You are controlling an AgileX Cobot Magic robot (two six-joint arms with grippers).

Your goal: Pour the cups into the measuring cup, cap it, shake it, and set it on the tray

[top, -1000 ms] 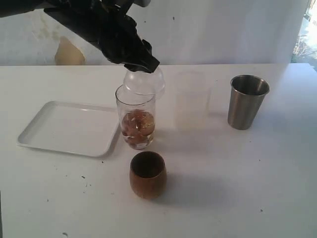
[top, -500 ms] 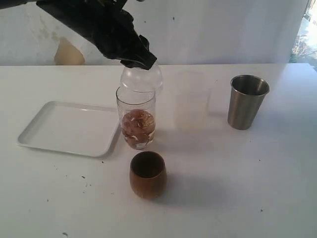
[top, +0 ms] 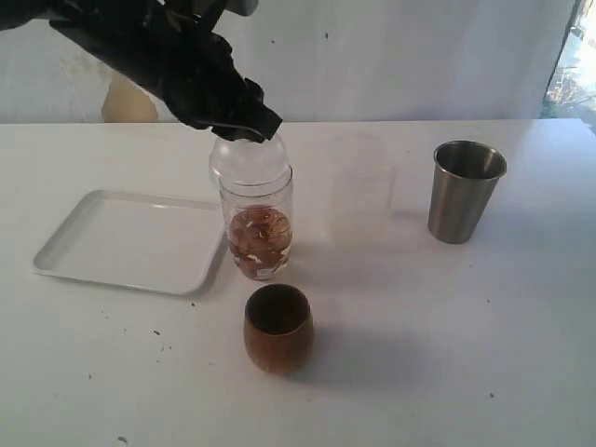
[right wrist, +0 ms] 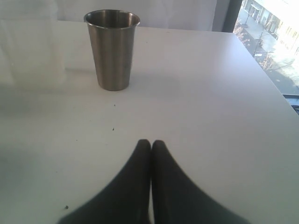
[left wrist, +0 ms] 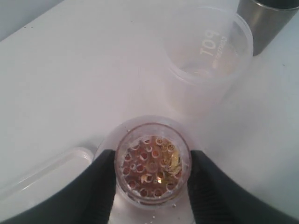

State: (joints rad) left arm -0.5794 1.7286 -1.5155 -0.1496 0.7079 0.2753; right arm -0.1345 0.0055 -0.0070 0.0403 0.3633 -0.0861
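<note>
The clear measuring cup (top: 260,228) stands right of the tray (top: 130,240) with brownish contents in its lower part. A clear domed cap (top: 246,158) sits at its mouth, a little off to the left; whether it is seated I cannot tell. My left gripper (top: 244,128) is shut on that cap (left wrist: 152,161), with black fingers (left wrist: 103,179) on both sides. The wooden cup (top: 277,327) stands in front, the steel tumbler (top: 464,190) at the right. My right gripper (right wrist: 150,143) is shut on nothing, well above the table.
A frosted whitish cup (top: 360,191) stands between the measuring cup and the tumbler, close behind the cap in the left wrist view (left wrist: 209,51). The table's right edge (right wrist: 275,88) runs beside the right gripper. Small dark specks lie on the tabletop.
The left gripper has carried the cap leftward, from behind the measuring cup's rim onto its mouth. Nothing else has moved.
</note>
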